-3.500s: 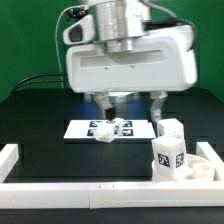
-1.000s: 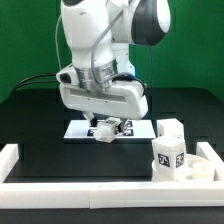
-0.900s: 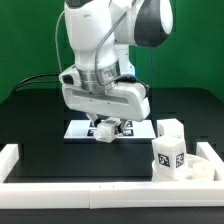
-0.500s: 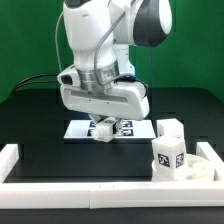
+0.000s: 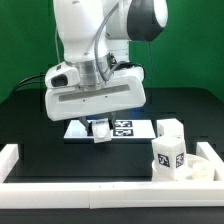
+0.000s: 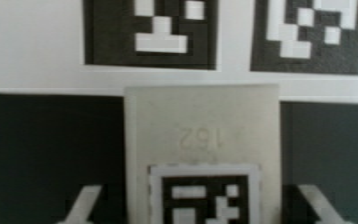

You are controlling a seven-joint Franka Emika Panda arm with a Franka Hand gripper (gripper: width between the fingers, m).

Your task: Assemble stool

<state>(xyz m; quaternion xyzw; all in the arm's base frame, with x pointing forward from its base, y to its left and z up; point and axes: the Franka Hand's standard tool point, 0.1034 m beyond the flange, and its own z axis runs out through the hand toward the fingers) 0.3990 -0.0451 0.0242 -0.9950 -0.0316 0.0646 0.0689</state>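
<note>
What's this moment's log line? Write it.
phase: grasp | gripper: closed, fingers either side of leg | leg: at marker board edge

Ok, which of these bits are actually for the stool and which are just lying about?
For the job: loose leg in the claw; upright leg; round seat beside it.
Just there: marker board; white edge rail; black table.

The gripper [image 5: 101, 126] has turned at the wrist since a second ago, and its body has swung toward the exterior view's left. The leg [image 5: 101, 131], then off-centre under the hand, now sits squarely between the jaws, with both fingers [image 6: 91, 205] closed on its sides.
</note>
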